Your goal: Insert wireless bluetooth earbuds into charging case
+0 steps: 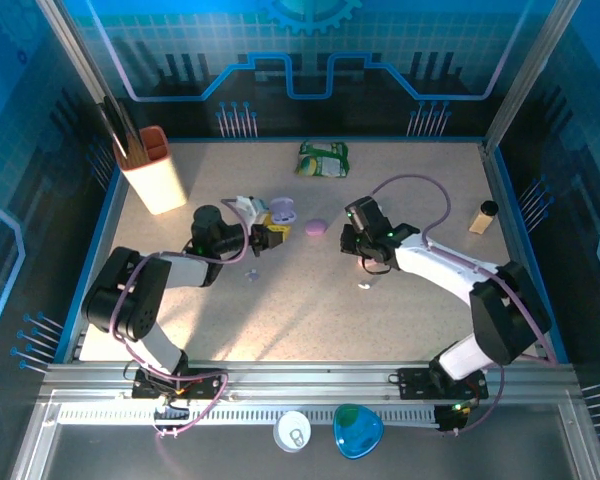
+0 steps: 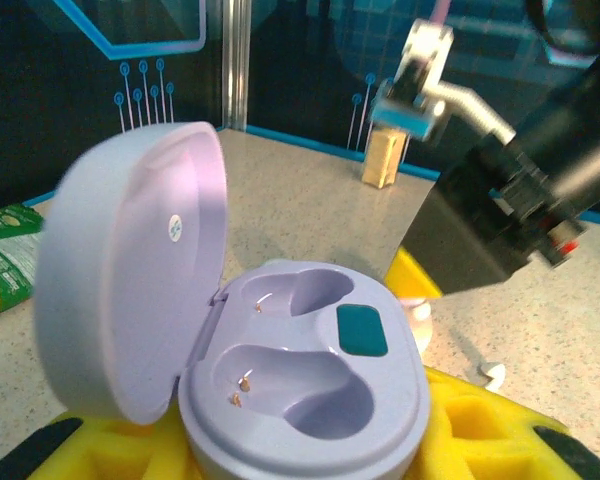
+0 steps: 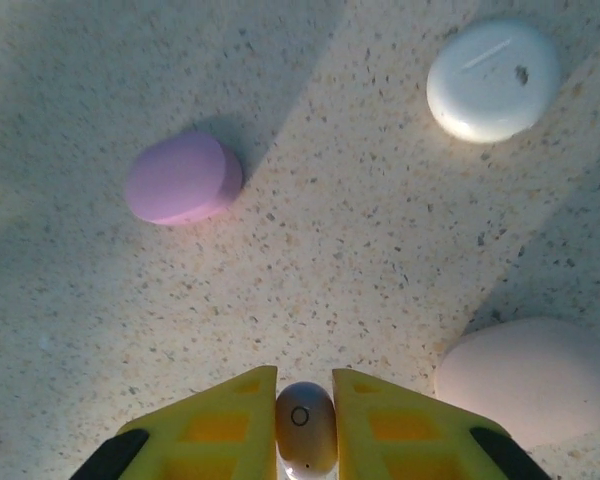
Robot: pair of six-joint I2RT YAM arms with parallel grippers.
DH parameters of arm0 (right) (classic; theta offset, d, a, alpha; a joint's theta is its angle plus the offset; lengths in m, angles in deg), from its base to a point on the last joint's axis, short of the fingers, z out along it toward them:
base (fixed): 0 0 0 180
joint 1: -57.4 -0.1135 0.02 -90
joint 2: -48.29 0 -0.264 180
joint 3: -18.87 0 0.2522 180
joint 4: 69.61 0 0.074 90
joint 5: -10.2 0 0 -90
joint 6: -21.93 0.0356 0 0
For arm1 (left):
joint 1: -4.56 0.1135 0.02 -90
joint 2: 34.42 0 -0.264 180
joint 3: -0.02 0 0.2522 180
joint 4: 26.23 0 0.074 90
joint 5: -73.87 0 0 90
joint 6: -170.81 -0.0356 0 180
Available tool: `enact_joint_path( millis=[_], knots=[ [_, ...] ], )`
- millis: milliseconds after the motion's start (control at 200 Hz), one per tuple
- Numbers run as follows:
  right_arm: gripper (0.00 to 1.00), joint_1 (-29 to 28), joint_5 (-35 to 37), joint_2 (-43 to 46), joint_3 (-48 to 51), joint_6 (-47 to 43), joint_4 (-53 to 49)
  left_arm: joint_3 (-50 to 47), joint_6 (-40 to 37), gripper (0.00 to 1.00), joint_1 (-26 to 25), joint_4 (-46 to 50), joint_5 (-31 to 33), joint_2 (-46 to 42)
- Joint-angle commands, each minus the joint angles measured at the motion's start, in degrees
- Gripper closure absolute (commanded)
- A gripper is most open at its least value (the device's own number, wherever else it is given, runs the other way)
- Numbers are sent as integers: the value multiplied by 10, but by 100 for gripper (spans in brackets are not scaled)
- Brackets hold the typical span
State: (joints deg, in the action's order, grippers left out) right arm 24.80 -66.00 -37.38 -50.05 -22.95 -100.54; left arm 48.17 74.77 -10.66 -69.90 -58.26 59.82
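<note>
My left gripper (image 2: 300, 445) is shut on the base of an open lilac charging case (image 2: 315, 385), yellow fingers (image 2: 480, 420) on either side. The lid (image 2: 130, 270) stands up on the left, and both wells are empty. In the top view this gripper (image 1: 261, 238) holds the case (image 1: 280, 211) left of centre. My right gripper (image 3: 305, 400) is shut on a pale earbud (image 3: 305, 428) well above the table; from above it (image 1: 356, 246) sits right of the case. A white earbud (image 1: 364, 286) and a small lilac one (image 1: 251, 278) lie loose on the table.
Closed cases lie near the right gripper: a pink-lilac one (image 3: 183, 178), a white one (image 3: 493, 80) and a pale pinkish one (image 3: 530, 378). A green packet (image 1: 323, 158) lies at the back, a cream holder (image 1: 152, 170) at back left, a small wooden block (image 1: 483, 216) at right.
</note>
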Motion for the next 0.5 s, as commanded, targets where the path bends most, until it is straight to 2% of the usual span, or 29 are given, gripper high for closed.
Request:
enact_joint_path(
  millis=[0, 260, 495],
  knots=[
    [81, -7, 14, 40, -2, 7, -5, 23, -67, 73, -26, 51, 59, 1],
    [80, -23, -37, 76, -48, -45, -12, 47, -82, 72, -73, 45, 86, 33],
    [81, -44, -92, 50, -107, -75, 0, 60, -82, 72, -104, 45, 113, 51]
  ],
)
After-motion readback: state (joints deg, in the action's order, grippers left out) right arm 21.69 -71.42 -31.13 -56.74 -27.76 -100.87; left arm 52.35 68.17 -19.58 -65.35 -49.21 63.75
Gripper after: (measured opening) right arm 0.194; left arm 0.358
